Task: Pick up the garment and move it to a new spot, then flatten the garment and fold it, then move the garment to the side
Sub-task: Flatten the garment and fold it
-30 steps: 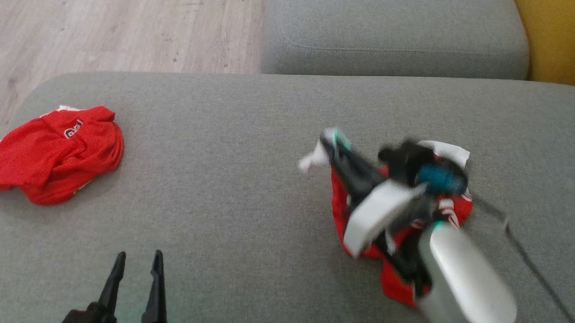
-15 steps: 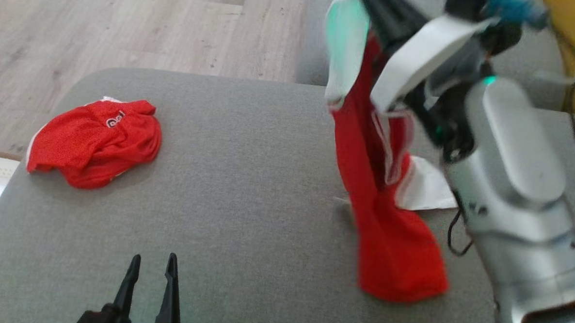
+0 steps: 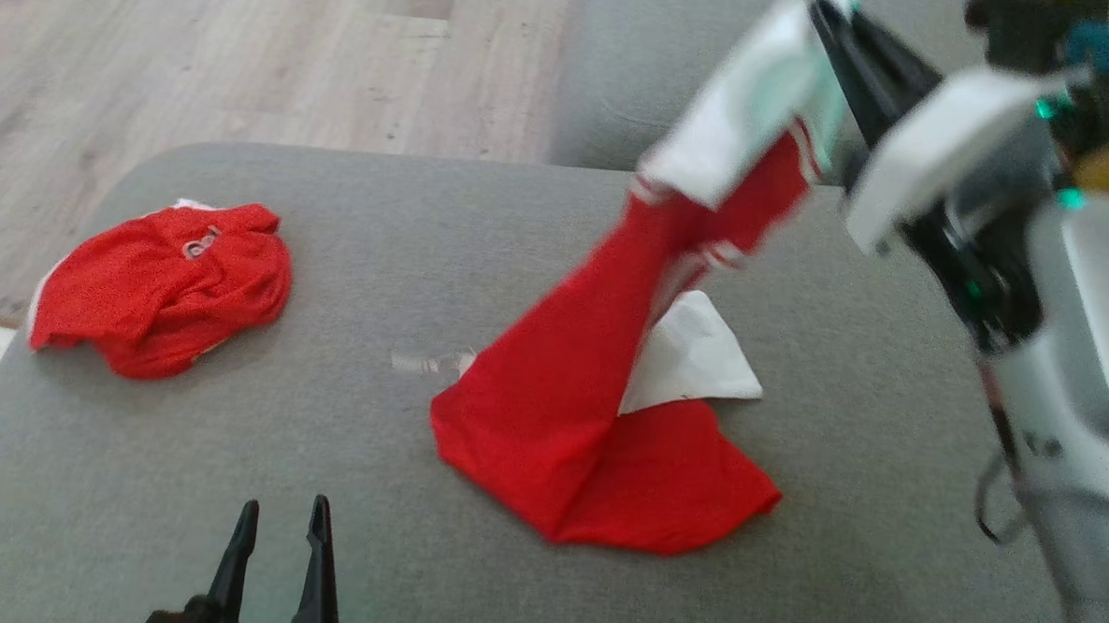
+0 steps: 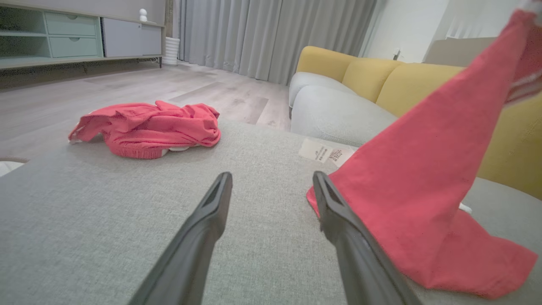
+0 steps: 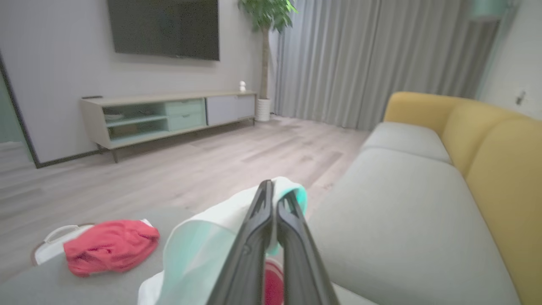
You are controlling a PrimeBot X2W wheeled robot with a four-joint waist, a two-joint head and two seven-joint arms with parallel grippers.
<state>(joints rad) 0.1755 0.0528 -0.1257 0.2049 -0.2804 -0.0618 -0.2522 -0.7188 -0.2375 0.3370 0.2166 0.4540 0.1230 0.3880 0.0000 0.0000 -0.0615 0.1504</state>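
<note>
Garment: the red-and-white garment (image 3: 597, 416) hung slanted from its white top edge. Its red lower part was spread on the grey cushion (image 3: 409, 221) near the middle.
Change: a second earlier it had lain bunched under the right arm. It was then hoisted almost clear, and now its hem had settled and fanned out on the seat. The head camera had shifted too, but against the other red heap the cloth had clearly moved somewhat left.
Right gripper (image 3: 825, 10): fingers pressed tight together on the white fabric, high above the cushion.
Left gripper (image 3: 283, 515): fingers spread wide on nothing, low over the seat just beside the garment's near edge, as before.
Second red heap (image 3: 162, 285): at the cushion's left end, well apart and undisturbed.
Meaning: the pick-up appeared done and the garment was being laid at its new spot. Flattening and folding had not begun.
</note>
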